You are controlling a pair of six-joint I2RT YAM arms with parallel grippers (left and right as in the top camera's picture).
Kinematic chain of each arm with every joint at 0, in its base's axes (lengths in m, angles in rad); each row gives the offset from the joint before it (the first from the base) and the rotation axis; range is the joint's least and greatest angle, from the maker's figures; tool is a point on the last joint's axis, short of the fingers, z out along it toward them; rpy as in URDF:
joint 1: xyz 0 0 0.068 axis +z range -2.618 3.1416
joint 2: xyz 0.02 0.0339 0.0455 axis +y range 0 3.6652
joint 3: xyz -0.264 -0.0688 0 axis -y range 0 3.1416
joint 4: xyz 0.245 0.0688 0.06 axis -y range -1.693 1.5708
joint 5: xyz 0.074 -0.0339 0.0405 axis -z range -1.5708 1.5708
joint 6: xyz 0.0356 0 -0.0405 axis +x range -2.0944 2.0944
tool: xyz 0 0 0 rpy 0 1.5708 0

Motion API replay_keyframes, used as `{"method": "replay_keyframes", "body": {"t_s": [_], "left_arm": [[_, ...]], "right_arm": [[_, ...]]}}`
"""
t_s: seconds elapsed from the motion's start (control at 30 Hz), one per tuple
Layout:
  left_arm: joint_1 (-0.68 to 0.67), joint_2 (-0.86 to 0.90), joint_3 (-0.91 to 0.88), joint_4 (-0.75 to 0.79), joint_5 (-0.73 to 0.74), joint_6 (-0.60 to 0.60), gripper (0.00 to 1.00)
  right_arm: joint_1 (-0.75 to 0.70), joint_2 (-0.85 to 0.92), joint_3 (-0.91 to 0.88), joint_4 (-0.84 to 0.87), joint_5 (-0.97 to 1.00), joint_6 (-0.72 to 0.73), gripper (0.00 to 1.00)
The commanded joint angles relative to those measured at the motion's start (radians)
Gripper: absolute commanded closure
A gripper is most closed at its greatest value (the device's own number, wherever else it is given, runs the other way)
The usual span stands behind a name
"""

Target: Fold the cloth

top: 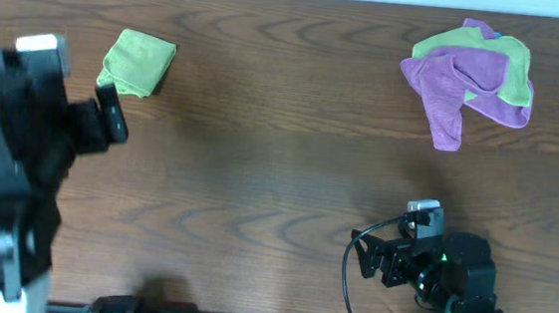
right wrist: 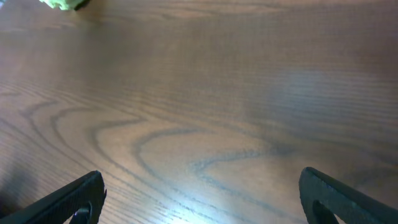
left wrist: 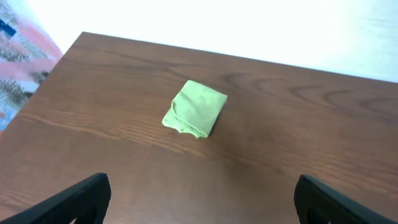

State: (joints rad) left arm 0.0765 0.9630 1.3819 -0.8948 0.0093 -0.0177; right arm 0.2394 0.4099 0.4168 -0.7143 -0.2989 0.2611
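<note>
A folded green cloth (top: 138,61) lies flat on the brown table at the far left; it also shows in the left wrist view (left wrist: 194,108). A crumpled pile of purple and green cloths (top: 474,77) lies at the far right. My left gripper (left wrist: 200,199) is open and empty, raised above the table just short of the folded cloth; in the overhead view it sits at the left edge (top: 111,115). My right gripper (right wrist: 200,198) is open and empty over bare wood near the front right (top: 366,258).
The table's far edge runs along the top of the overhead view. A corner of the folded green cloth (right wrist: 61,4) shows at the top left of the right wrist view. A black cable (top: 350,272) loops beside the right arm.
</note>
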Motion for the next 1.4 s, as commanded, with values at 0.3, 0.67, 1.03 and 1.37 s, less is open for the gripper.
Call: {"method": "replay_keyframes", "body": {"t_s": [0.3,0.67,1.03,1.37], "left_arm": [[0.002,-0.402,-0.579,0.214,0.106,0.022,0.05],[0.002,-0.457,-0.937,0.487,0.292,0.017,0.05],[0.002,-0.745,-1.068,0.414,0.285,0.096,0.05],[0.002,-0.857,-1.068,0.155,0.235,0.209,0.05]], "right_arm": [[-0.011,-0.006,-0.002,-0.001,-0.008,0.015,0.01],[-0.011,-0.006,-0.002,-0.001,-0.008,0.015,0.01],[-0.011,-0.006,-0.002,-0.001,-0.008,0.016,0.01],[-0.011,-0.006,-0.002,-0.001,-0.008,0.016,0.01]]}}
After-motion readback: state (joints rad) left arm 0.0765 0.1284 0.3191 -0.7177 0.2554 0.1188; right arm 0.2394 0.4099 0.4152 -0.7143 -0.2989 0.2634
